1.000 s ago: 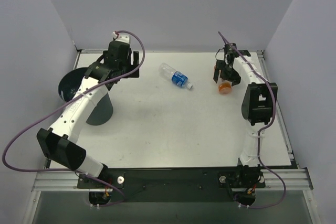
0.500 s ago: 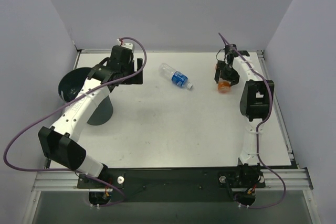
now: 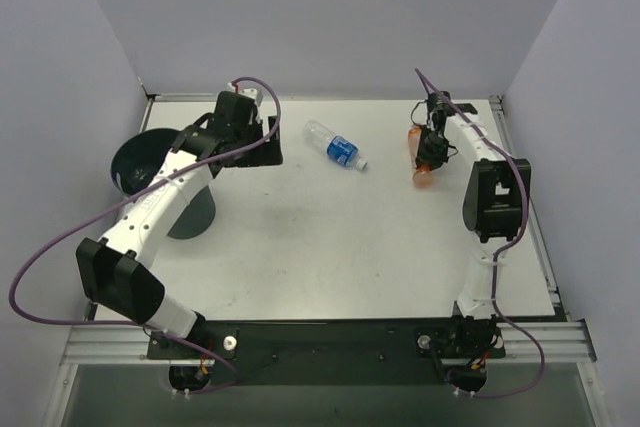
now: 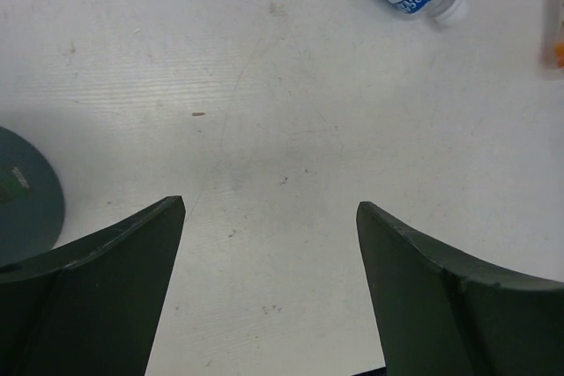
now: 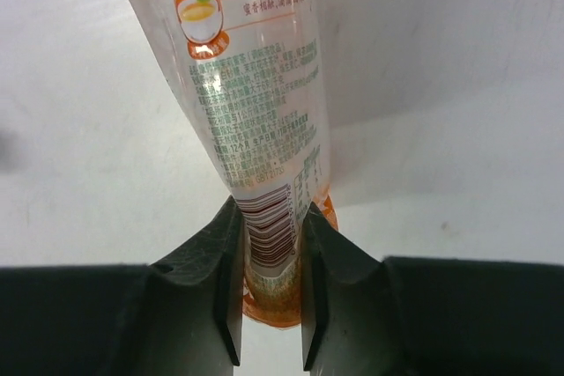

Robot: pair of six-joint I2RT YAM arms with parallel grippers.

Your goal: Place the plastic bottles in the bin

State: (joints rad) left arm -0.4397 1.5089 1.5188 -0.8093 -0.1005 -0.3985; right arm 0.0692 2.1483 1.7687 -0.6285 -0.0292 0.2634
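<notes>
A blue-labelled bottle [image 3: 333,145] lies sideways mid-table, an orange bottle [image 3: 424,171] far right, the dark bin [image 3: 192,215] upright left.

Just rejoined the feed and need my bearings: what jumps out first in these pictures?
The right tool is shut on the orange bottle at the far right of the table. A blue-labelled bottle lies alone on its side at far centre, and the left tool hangs open over bare surface near it. The dark bin stands at the left edge.
</notes>
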